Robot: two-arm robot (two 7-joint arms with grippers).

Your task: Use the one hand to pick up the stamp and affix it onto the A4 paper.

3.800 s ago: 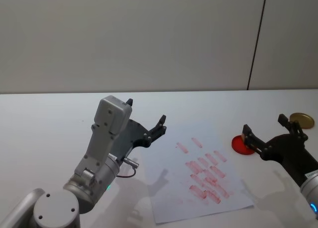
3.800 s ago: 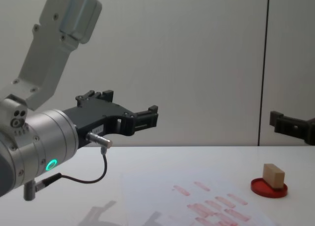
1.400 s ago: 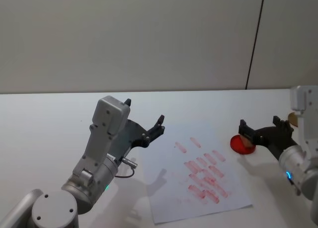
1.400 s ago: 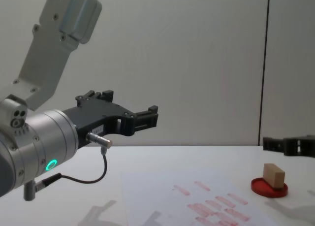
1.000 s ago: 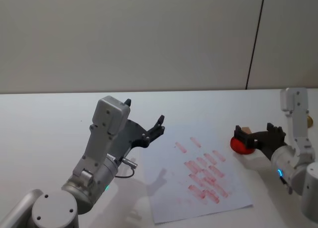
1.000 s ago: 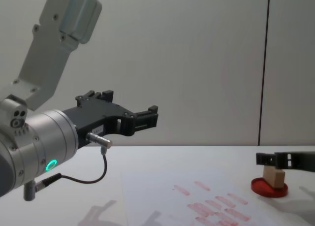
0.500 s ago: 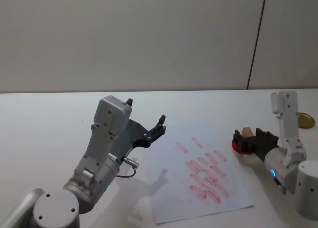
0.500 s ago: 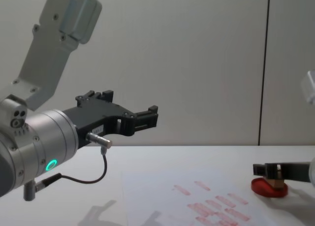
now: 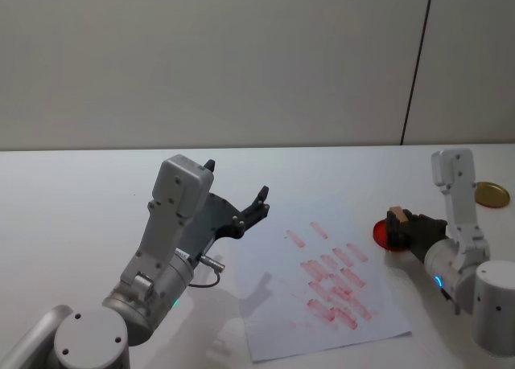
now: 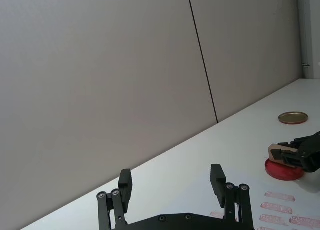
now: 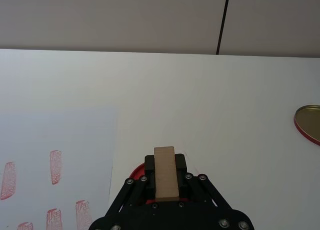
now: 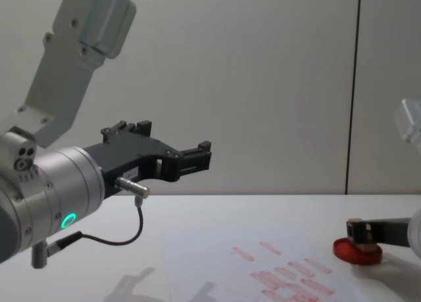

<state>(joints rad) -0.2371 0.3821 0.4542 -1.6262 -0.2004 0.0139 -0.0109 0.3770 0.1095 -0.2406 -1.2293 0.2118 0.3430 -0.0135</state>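
Fingers of the right gripper are clamping the stamp between them on the red ink pad; the left gripper is hovering, fingers apart.

The head camera sits high and looks forward and down at the white table. It sees the A4 paper in the middle and the red ink pad toward the table's right side. The chest camera sits low and looks across the table at the wall. It shares the paper and the pad with the head camera. The left wrist camera looks past the left gripper at the pad from far off. The right wrist camera sits very near, right behind the stamp and the pad.
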